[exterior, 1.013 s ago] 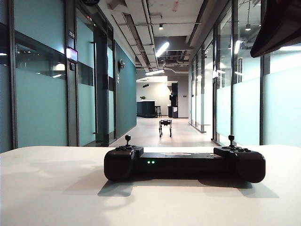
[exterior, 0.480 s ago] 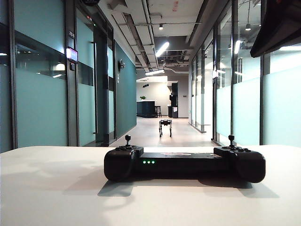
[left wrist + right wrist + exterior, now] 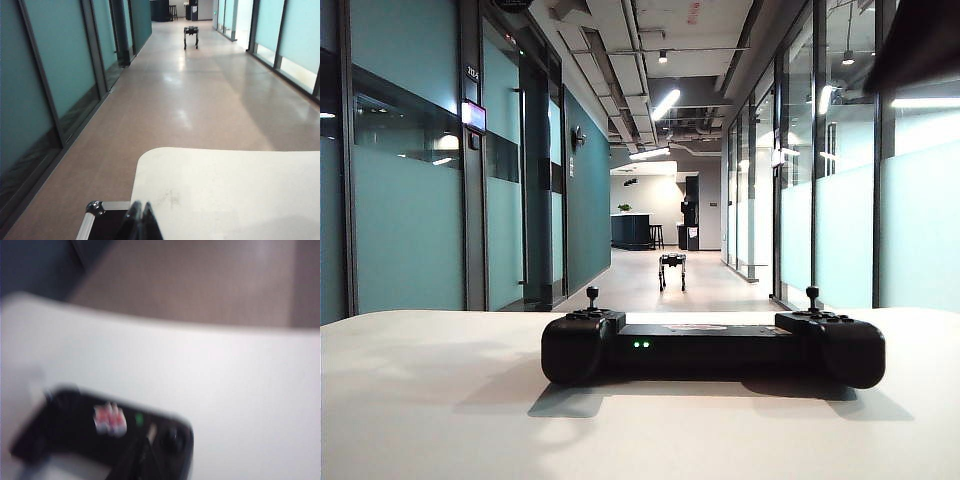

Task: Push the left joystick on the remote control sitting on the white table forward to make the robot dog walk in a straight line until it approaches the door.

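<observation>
The remote control [image 3: 713, 349] lies flat on the white surface [image 3: 440, 410], its long side facing the exterior camera, with green lights glowing on its middle bar. The left joystick [image 3: 591, 296] stands upright on the controller's left handle, untouched; the right joystick [image 3: 811, 296] stands the same way on the other handle.

Beyond the remote control, far down the corridor floor [image 3: 650, 285], the robot dog [image 3: 671, 269] stands on its four legs between the glass walls.

The right tool [image 3: 145, 452] hangs above the remote control, its jaws pressed together and holding nothing; its wrist view is blurred. In the exterior view only a dark blurred part of that arm [image 3: 920, 45] shows, high above the controller's right end.

The left tool [image 3: 141, 220] sits back at the surface's near edge, well away from the remote control, jaws closed and empty, beside a black metal-edged case [image 3: 97, 222].
</observation>
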